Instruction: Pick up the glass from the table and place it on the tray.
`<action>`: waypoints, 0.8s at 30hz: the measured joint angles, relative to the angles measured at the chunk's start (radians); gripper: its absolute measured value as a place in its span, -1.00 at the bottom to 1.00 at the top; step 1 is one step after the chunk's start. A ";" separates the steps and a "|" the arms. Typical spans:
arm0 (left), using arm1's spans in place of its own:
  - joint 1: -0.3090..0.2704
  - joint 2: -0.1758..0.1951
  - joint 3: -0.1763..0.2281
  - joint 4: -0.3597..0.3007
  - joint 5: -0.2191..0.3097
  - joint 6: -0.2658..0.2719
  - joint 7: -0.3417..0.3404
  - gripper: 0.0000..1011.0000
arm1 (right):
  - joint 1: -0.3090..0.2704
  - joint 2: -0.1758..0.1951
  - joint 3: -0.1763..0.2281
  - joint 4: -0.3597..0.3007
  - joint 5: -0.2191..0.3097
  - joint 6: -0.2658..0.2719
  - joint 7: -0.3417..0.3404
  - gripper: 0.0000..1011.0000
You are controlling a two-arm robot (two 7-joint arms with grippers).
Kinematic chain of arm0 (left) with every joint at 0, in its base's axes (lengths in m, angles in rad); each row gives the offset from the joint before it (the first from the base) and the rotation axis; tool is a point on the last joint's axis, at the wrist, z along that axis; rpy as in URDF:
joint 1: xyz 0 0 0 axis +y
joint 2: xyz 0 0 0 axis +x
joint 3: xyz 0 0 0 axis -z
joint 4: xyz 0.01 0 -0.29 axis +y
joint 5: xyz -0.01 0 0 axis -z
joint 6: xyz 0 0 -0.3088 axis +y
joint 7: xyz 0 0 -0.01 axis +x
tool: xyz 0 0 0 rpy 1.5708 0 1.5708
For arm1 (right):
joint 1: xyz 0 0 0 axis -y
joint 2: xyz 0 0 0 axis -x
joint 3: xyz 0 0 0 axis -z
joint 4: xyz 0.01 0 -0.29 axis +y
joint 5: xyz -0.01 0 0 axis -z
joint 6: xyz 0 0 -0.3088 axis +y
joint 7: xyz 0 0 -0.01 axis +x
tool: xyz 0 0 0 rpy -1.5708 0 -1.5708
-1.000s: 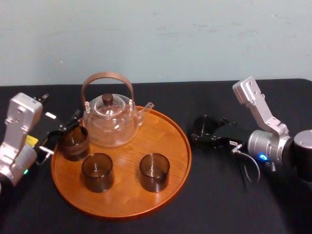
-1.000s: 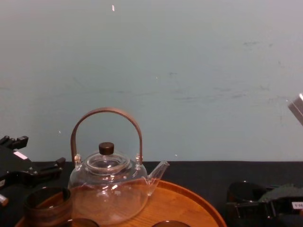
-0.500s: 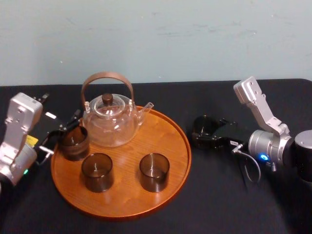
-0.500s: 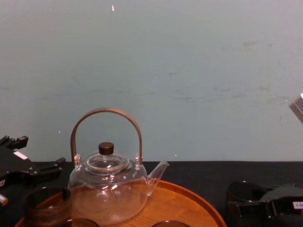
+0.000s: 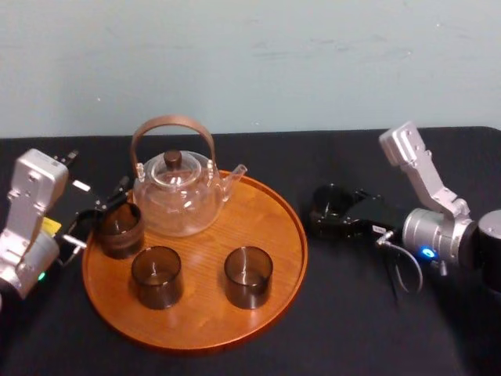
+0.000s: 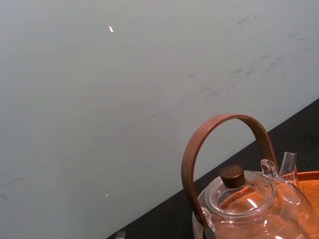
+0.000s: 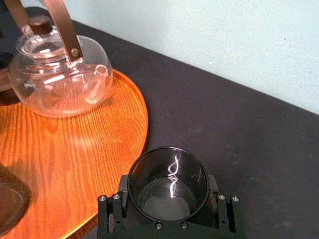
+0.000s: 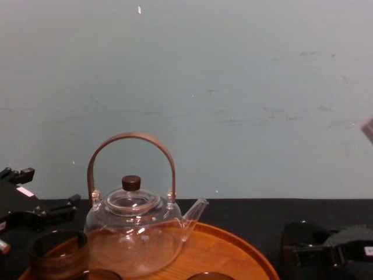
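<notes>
a pale blue-green wall [image 5: 250,63], faintly scuffed, closes the room behind the work and meets the far edge of the table [image 5: 352,321], which is covered in plain black cloth. on the cloth, toward the robot's left, lies the tray [image 5: 262,215], round orange-brown wood with clear grain and a low raised rim. at its far side stands a clear glass teapot [image 5: 176,202], a bent brown handle arching over its dark-knobbed lid, spout turned toward the robot's right.

the right gripper [image 5: 337,215] reaches in from the right, low over the cloth, clenched on the glass [image 7: 167,174]. in the right wrist view its black fingers [image 7: 224,214] press the smoky wall from both sides. the glass stands upright just beside the tray's right rim, outside it (whether its base touches the cloth cannot be told).

the left gripper [image 5: 106,207] sits at the tray's left edge, just behind the rear cup [image 5: 120,229]; it is open. two more dark cups stand on the tray nearer the robot, the middle cup [image 5: 156,276] and the front-right cup [image 5: 248,276], apart from each other and from the teapot.
</notes>
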 joint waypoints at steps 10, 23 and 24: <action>0.000 0.000 0.000 0.000 0.000 0.000 0.000 0.98 | -0.043 0.070 0.047 -0.147 0.026 0.012 0.003 0.79; 0.000 0.000 0.000 0.000 0.000 0.000 0.000 0.98 | -0.021 0.110 0.038 -0.238 0.029 0.000 0.034 0.79; 0.000 0.000 0.000 0.000 0.000 0.000 0.000 0.98 | -0.021 0.110 0.038 -0.238 0.029 0.000 0.034 0.79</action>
